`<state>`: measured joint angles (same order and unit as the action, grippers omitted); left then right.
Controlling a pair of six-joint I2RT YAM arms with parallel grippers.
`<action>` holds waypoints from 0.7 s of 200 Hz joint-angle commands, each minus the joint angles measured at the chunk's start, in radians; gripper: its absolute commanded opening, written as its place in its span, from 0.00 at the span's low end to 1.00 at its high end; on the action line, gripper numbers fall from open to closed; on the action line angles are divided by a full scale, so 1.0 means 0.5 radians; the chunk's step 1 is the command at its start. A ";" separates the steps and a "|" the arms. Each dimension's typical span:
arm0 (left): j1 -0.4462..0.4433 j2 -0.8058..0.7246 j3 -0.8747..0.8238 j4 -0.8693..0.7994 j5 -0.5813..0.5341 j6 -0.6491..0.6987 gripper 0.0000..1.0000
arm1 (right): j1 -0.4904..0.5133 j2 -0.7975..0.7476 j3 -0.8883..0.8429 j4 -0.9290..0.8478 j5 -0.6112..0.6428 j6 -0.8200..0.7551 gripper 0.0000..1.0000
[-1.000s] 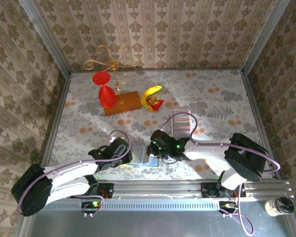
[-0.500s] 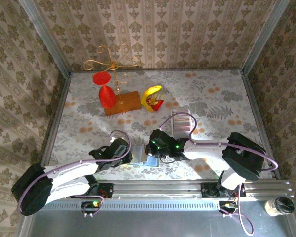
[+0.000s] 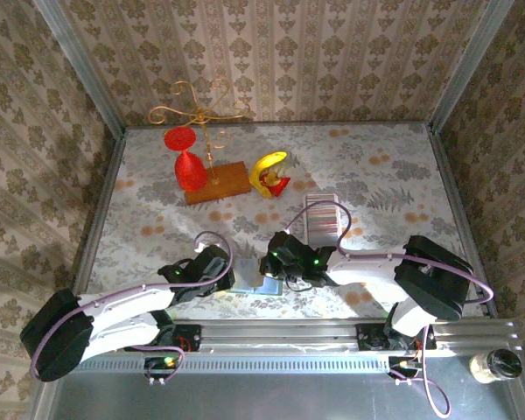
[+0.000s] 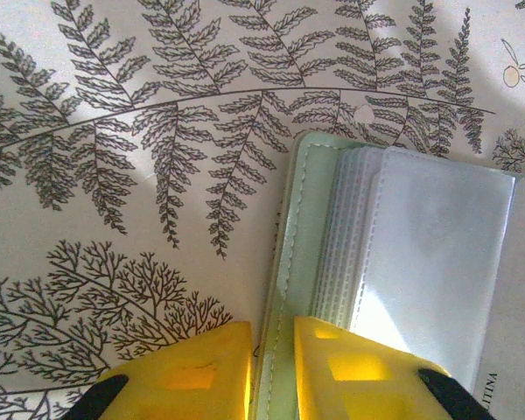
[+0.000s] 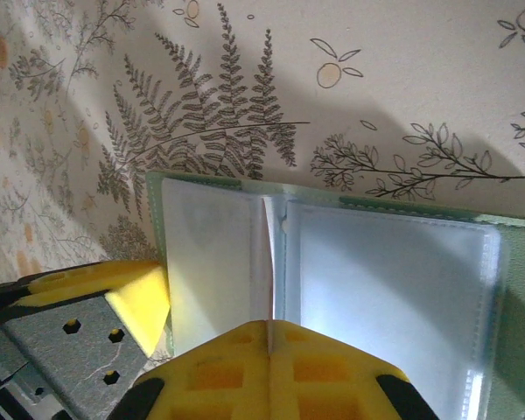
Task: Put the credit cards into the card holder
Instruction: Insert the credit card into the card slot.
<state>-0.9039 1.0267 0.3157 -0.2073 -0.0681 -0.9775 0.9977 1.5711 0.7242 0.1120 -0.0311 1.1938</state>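
Observation:
The card holder (image 3: 249, 276), a sage-green wallet, lies open near the table's front edge with its clear sleeves (image 4: 429, 245) facing up. My left gripper (image 4: 273, 367) is part open around its green cover edge (image 4: 299, 219). In the top view that gripper (image 3: 233, 278) sits at the wallet's left side. My right gripper (image 5: 269, 337) is shut on a thin pale credit card (image 5: 269, 262), which stands edge-on over the card holder's (image 5: 394, 289) fold; in the top view it (image 3: 275, 276) is at the wallet's right. The other credit cards (image 3: 324, 219) lie in a ribbed strip further back.
A wooden base with a gold wire stand and red glasses (image 3: 191, 168) is at the back left, and a yellow and red toy (image 3: 269, 171) sits beside it. The metal rail (image 3: 271, 334) runs along the near edge. A yellow left finger (image 5: 140, 297) shows beside the wallet.
The right gripper has shifted very slightly over the wallet. Both gripper openings are unchanged.

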 commanded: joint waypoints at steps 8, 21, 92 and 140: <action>-0.027 0.045 -0.021 -0.017 0.035 -0.036 0.20 | 0.004 0.013 -0.037 0.086 0.029 0.051 0.00; -0.029 0.048 -0.021 -0.014 0.035 -0.039 0.20 | 0.011 0.029 -0.040 0.116 0.012 0.059 0.00; -0.033 0.054 -0.027 -0.005 0.032 -0.045 0.19 | 0.020 0.079 -0.092 0.223 -0.033 0.152 0.00; -0.038 0.051 -0.038 -0.003 0.032 -0.051 0.19 | 0.023 0.051 -0.114 0.163 -0.006 0.093 0.00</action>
<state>-0.9096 1.0283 0.3157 -0.2066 -0.0761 -0.9913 1.0027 1.5906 0.6903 0.2134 -0.0444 1.2499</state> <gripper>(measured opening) 0.189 0.044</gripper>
